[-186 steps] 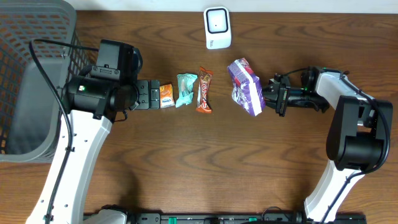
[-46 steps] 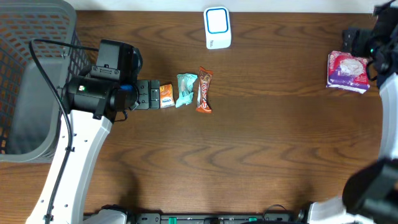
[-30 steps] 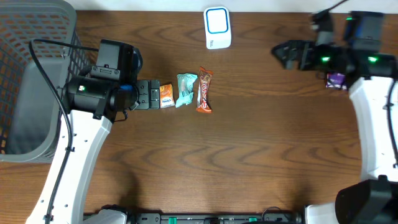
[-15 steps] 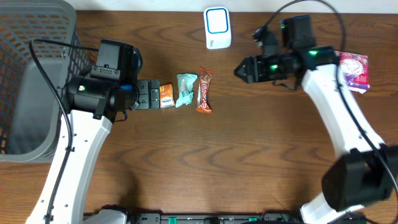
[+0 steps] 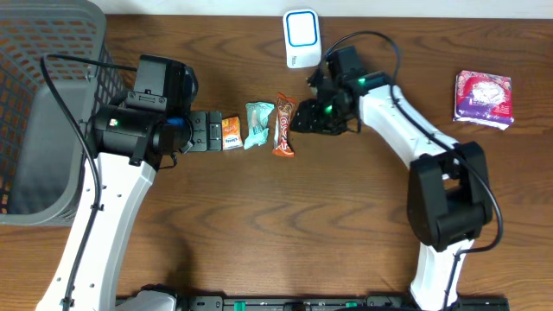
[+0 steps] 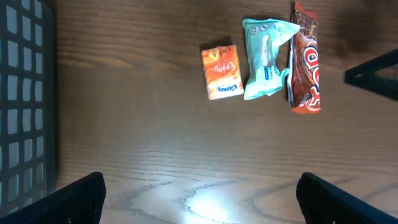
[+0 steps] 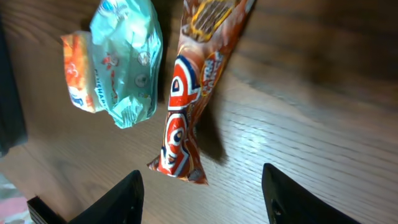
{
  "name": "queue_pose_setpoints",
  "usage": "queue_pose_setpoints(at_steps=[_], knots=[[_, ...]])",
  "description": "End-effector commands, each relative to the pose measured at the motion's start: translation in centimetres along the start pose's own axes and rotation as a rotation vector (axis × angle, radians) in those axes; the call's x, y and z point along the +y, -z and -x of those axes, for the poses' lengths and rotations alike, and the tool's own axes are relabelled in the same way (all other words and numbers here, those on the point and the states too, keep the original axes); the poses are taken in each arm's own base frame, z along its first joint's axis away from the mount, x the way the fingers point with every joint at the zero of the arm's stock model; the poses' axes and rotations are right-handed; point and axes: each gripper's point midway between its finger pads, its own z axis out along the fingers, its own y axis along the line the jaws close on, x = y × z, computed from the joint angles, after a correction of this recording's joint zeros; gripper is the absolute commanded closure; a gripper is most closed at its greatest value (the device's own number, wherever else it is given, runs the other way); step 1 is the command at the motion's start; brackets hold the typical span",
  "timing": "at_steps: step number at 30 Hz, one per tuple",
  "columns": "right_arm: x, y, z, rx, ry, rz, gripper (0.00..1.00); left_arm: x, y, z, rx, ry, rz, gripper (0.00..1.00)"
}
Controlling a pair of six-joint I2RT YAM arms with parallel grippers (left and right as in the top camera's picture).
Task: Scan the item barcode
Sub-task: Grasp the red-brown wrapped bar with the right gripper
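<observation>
1. Progress, seen from overhead: nothing is lifted or held to the scanner [image 5: 302, 38], so I judge this scan has barely begun. The right gripper [image 5: 300, 122] hovers, fingers apart and holding nothing, right at the brown bar [image 5: 284, 125], with the scanner near it to one side. One purple pouch [image 5: 484, 98] lies well apart behind this gripper, possibly dealt with already. Beyond the bar lie one teal packet [image 5: 258, 124] and one orange packet [image 5: 231, 133], the orange one just ahead of the left gripper [image 5: 214, 131]. One basket [image 5: 52, 34] sits behind that arm.
2. Left wrist view: fingers are spread wide and empty. All three snacks lie ahead of them, close together.
3. Right wrist view: the bar's near end lies between the parted fingers, untouched. The teal and orange packets lie beside the bar. Grasping, lifting and presenting the barcode are all left to do.
</observation>
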Motion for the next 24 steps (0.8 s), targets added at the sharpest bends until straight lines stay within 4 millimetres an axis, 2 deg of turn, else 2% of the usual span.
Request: queue_pose_setpoints(at_steps=[1, 4, 10, 18, 24], knots=[[1.1, -0.7, -0.3, 0.007, 0.0, 0.013, 0.43, 0.1, 0.1, -0.1, -0.001, 0.001, 0.008, 0.02], [1.8, -1.0, -0.1, -0.011, 0.027, 0.01, 0.41, 0.1, 0.1, -0.1, 0.0, 0.001, 0.008, 0.02], [0.0, -1.5, 0.4, -0.064, -0.065, -0.137, 0.31, 0.1, 0.1, -0.1, -0.001, 0.001, 0.008, 0.02], [0.6, -3.2, -0.1, -0.051, -0.051, -0.15, 0.31, 0.1, 0.1, -0.1, -0.001, 0.001, 0.008, 0.02], [-0.9, -4.5, -0.5, -0.044, -0.055, -0.223, 0.31, 0.1, 0.1, -0.1, -0.001, 0.001, 0.008, 0.02]])
